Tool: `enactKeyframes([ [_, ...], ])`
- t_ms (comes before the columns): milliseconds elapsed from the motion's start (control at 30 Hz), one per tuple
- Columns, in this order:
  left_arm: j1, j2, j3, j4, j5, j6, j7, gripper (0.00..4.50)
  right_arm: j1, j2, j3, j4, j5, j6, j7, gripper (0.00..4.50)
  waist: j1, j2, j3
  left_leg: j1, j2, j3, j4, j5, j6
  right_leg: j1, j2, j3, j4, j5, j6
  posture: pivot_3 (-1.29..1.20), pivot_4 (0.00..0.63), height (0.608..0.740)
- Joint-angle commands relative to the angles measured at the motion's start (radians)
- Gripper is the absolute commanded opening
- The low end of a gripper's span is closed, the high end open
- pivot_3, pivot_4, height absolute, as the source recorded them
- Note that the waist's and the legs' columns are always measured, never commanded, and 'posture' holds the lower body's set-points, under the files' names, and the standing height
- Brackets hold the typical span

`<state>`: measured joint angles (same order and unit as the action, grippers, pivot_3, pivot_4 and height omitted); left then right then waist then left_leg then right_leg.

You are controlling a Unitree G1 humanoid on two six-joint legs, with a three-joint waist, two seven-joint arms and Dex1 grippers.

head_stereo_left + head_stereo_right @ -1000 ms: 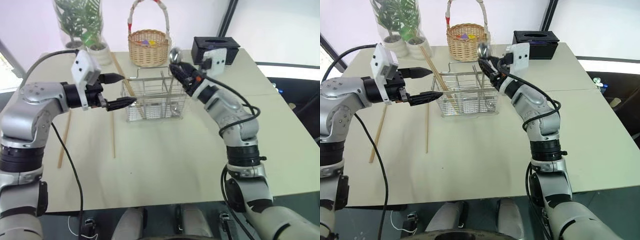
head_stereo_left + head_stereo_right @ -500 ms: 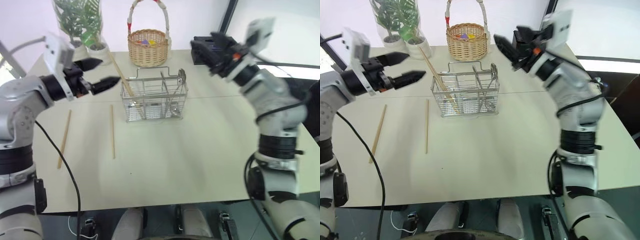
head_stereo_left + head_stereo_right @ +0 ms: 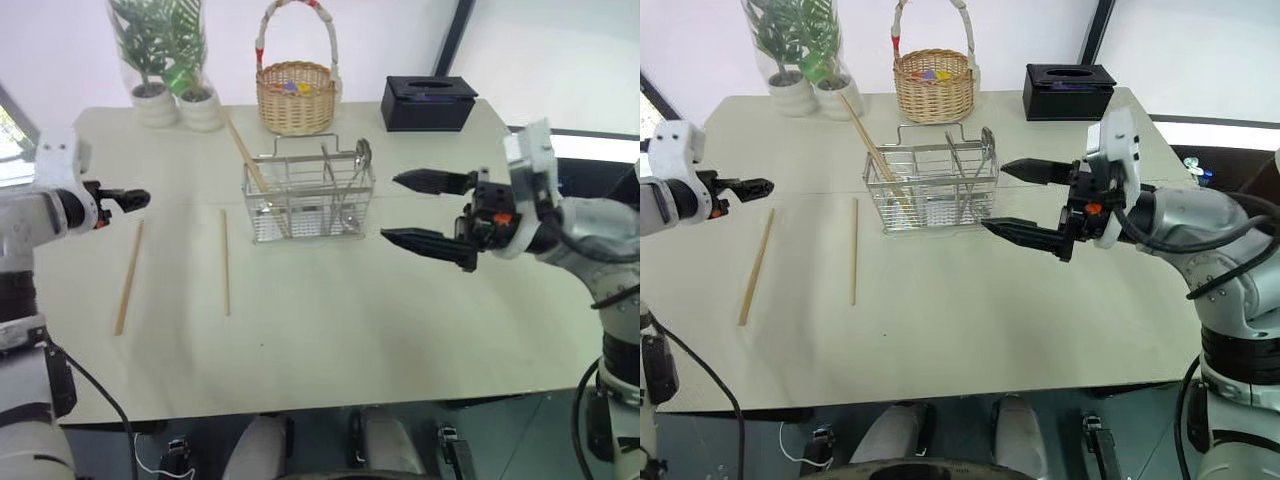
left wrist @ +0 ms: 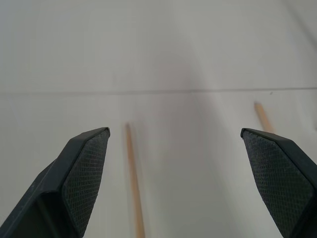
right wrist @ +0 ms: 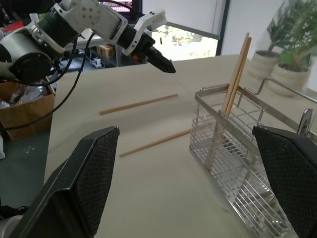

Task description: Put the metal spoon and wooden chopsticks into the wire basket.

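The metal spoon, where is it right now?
The metal spoon stands in the wire basket, in its right-end compartment, bowl up above the rim, seen in the left eye view.

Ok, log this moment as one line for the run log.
spoon: in basket | chopsticks: two in basket, two on table | left gripper: open, empty | right gripper: open, empty

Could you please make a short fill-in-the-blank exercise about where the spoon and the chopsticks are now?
1. The metal spoon stands inside the wire ____.
2. ____ wooden chopsticks lie flat on the table, outside the wire basket.
3. The right gripper has its fingers ____ and holds nothing.
4. The left gripper hovers above the ____.

Missing words: basket; Two; open; table
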<state>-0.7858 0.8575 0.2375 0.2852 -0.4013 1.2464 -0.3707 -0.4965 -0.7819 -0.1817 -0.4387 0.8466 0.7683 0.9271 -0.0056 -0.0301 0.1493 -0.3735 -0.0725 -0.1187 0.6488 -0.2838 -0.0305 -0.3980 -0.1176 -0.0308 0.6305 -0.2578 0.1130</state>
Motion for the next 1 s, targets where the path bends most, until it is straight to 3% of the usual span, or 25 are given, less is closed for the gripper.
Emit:
enactKeyframes([
  [33,-0.067,-0.004,-0.021,0.103,0.047,0.013,0.024,4.50,0.014,0.004,-0.002,-0.042,0.007,-0.016,-0.013,4.46,0.002,-0.002,-0.001,0.000,0.000,0.000,0.000,0.000,0.000,0.000,0.000,0.000,0.000,0.000,0.000,0.00,0.150,0.663],
  [200,-0.127,-0.036,-0.112,0.317,0.140,-0.063,0.032,4.50,0.100,-0.002,-0.009,-0.089,0.019,-0.009,-0.033,4.46,0.005,-0.003,-0.002,-0.001,-0.001,0.000,-0.001,0.000,0.000,-0.001,-0.001,0.000,0.000,0.000,0.000,0.00,0.150,0.663],
  [533,-0.253,-0.107,-0.173,0.649,0.238,-0.218,-0.015,4.50,0.166,-0.004,-0.045,-0.143,0.051,-0.005,-0.087,4.46,0.019,-0.004,-0.002,-0.002,0.000,0.001,-0.001,0.000,0.000,-0.002,-0.002,0.000,0.000,0.000,0.000,0.00,0.150,0.663],
  [633,-0.282,-0.126,-0.160,0.720,0.249,-0.251,-0.012,3.57,0.176,-0.007,-0.047,-0.149,0.052,-0.010,-0.103,4.50,0.019,-0.004,-0.002,-0.002,0.000,0.001,0.000,0.000,0.000,-0.002,-0.002,0.000,0.000,0.000,0.000,0.00,0.150,0.663],
  [867,-0.324,-0.142,-0.132,0.812,0.259,-0.285,0.002,0.03,0.184,-0.007,-0.057,-0.153,0.068,-0.011,-0.129,4.50,0.019,-0.004,-0.002,-0.002,-0.001,0.001,0.000,0.000,0.000,-0.002,-0.002,0.000,0.000,0.000,0.000,0.00,0.150,0.663],
  [1000,-0.330,-0.144,-0.103,0.827,0.260,-0.294,0.039,0.03,0.189,-0.009,-0.061,-0.143,0.063,-0.017,-0.128,4.50,0.019,-0.005,-0.002,-0.002,-0.001,0.001,0.000,0.000,0.000,-0.002,-0.002,0.000,0.000,0.000,0.001,0.00,0.150,0.663],
])
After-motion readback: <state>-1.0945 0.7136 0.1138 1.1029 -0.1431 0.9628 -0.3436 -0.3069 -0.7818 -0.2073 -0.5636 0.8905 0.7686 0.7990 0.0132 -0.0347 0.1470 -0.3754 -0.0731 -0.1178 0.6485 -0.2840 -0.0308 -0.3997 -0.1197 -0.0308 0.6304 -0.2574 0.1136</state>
